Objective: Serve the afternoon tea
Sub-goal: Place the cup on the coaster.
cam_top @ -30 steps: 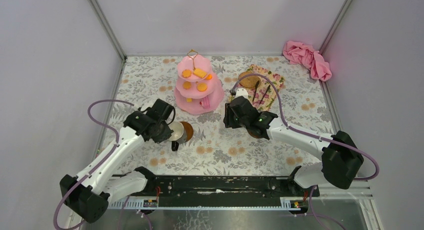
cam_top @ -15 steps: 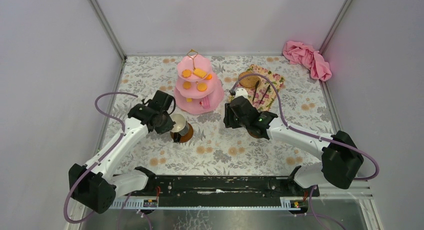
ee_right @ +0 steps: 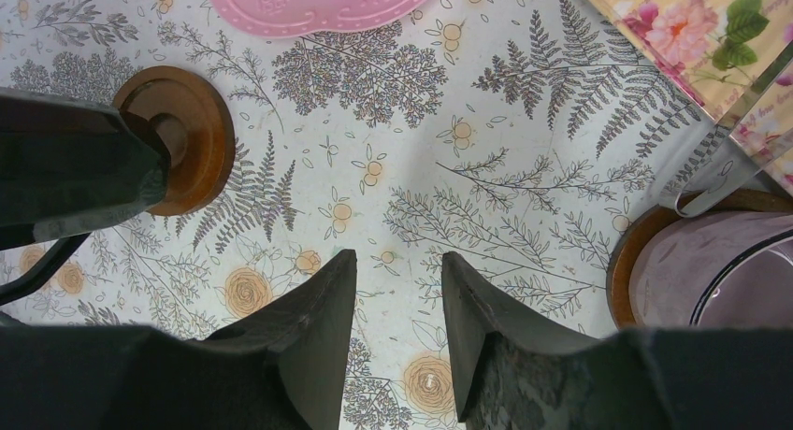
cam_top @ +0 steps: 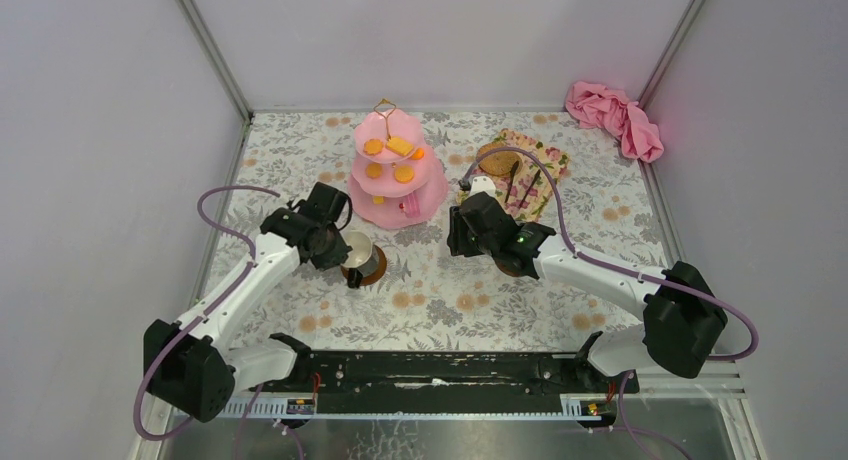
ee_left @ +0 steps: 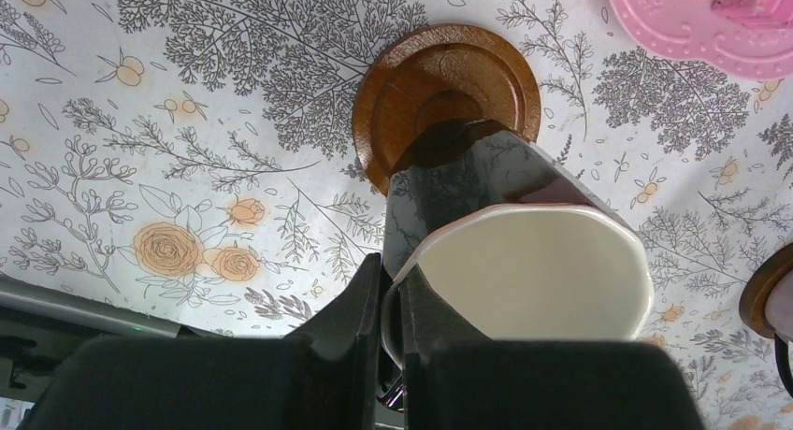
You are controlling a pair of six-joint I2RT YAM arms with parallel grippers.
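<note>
My left gripper (ee_left: 393,280) is shut on the rim of the white mug (ee_left: 533,271), which is white inside and dark and glossy outside. The mug is tilted, with its base at the centre of a brown saucer (ee_left: 439,75); I cannot tell whether it rests there. In the top view the mug (cam_top: 357,250) sits in front of the pink three-tier cake stand (cam_top: 398,175), which holds orange and yellow biscuits (cam_top: 400,146). My right gripper (ee_right: 397,262) is open and empty above the table. The purple mug (ee_right: 720,271) stands on the second saucer (ee_right: 631,262) to its right.
A floral mat (cam_top: 525,165) at the back right holds slim black tongs (cam_top: 515,185) and a round brown disc (cam_top: 498,163). A pink cloth (cam_top: 615,115) lies in the back right corner. Enclosure walls stand on three sides.
My left gripper has carried the white mug back, from beside the saucer to over its centre. The right arm has not moved.
</note>
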